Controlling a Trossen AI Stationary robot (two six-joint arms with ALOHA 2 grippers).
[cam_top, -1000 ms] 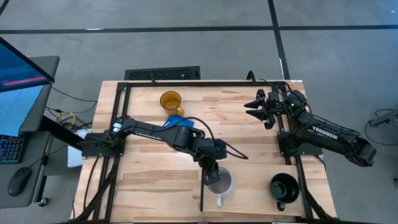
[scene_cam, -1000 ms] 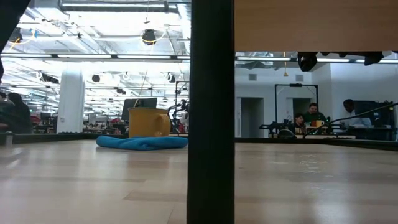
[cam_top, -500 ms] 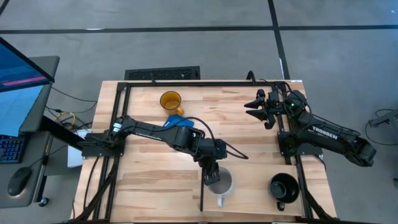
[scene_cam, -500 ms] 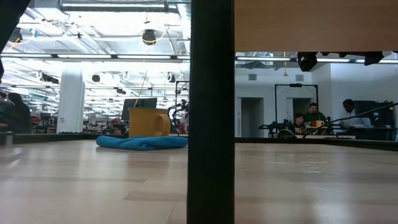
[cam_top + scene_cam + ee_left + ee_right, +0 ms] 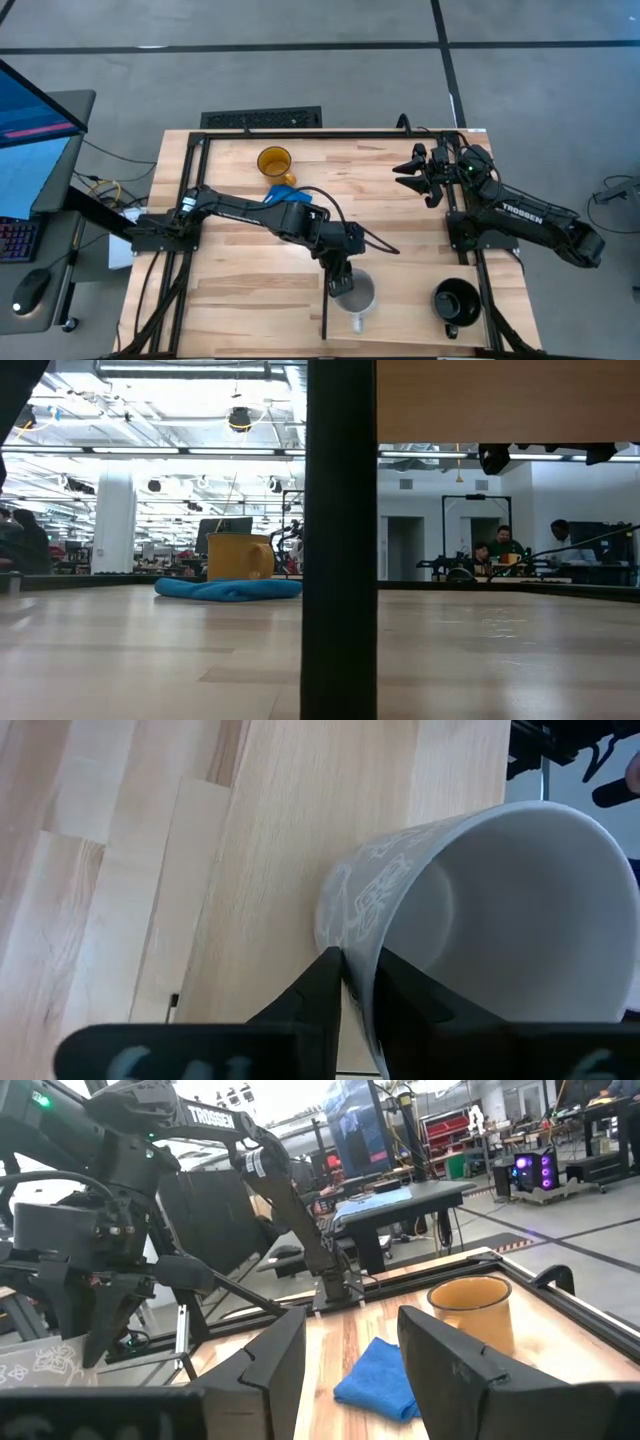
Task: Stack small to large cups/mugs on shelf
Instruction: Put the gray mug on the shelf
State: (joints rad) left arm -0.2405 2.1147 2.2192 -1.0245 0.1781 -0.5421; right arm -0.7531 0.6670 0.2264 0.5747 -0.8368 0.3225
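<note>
near the table's front edge the left gripper point(image 5: 343, 283) pinches the rim wall of the pale grey-white ceramic mug point(image 5: 356, 293), likely stiff, glossy and slippery, while the right gripper point(image 5: 420, 172) waits spread.

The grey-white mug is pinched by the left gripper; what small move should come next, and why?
Probably open the fingers and lift away. The left gripper pinches the rim of the grey-white mug, which seems to stand upright on the shelf just right of the black divider, with the black mug further right. The right gripper waits apart.
</note>
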